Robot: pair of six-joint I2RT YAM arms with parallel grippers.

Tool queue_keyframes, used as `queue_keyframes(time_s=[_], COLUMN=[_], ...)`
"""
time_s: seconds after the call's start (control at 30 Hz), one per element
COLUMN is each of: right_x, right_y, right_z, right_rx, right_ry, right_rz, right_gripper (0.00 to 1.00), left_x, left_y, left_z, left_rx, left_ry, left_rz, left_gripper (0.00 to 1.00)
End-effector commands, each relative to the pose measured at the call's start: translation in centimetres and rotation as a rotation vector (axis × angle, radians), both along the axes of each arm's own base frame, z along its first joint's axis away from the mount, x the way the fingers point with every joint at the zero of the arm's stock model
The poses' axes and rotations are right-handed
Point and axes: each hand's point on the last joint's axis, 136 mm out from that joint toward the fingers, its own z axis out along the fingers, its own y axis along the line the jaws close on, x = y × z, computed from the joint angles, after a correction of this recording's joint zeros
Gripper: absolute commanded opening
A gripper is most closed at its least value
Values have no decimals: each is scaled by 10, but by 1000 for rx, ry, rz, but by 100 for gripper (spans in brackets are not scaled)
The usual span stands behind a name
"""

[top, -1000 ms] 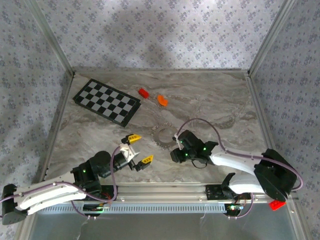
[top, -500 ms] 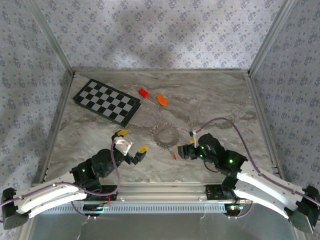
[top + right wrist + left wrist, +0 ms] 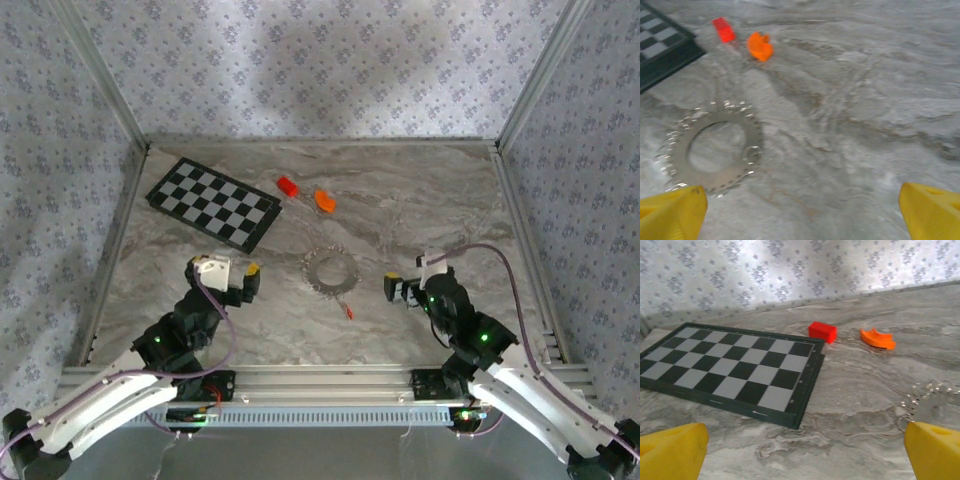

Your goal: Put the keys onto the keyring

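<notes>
Keyring: bright metal, glossy, jagged rim. Table: smooth, matt, marble-patterned. Red brick, orange block: smooth plastic.

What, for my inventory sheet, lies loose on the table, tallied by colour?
Red: 2, the brick and the red-headed key
Orange: 1, the block
Silvery: 1, the keyring
Black and grey: 1, the checkered board
Total: 5

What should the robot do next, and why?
Probably draw both open pincers back to rest: the tiny red-headed key lies unheld on the grey marbled table, joined to the jagged silvery metal keyring.
</notes>
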Motion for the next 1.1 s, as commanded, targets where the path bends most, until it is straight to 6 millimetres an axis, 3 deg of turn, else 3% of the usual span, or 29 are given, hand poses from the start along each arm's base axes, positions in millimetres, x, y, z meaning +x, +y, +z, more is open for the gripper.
queue_keyframes(time_s=[0.0,0.3,0.5,0.63,0.83,1.07], right_x=[13,30,33,33,32,32], right_y=[-27,-70,-78,-85,-111,-122], right_z=[10,12,19,9,-21,-25], right_rx=[-45,-120,-155,-260,-240,-189], right_ry=[-78,-174,-251,-282,-225,-205], right_rz=[-128,-307,-299,-285,-374,-408], right_gripper=[100,100,100,100,100,100], left_x=[6,21,32,43,58,71], left_y=[17,62,85,95,114,124], left_z=[12,16,-4,-13,-34,-61], left_rx=[-2,101,124,123,99,114], left_ry=[-35,-70,-48,-37,15,94], left_rz=[83,284,396,433,500,560], left_gripper=[100,100,99,99,100,100])
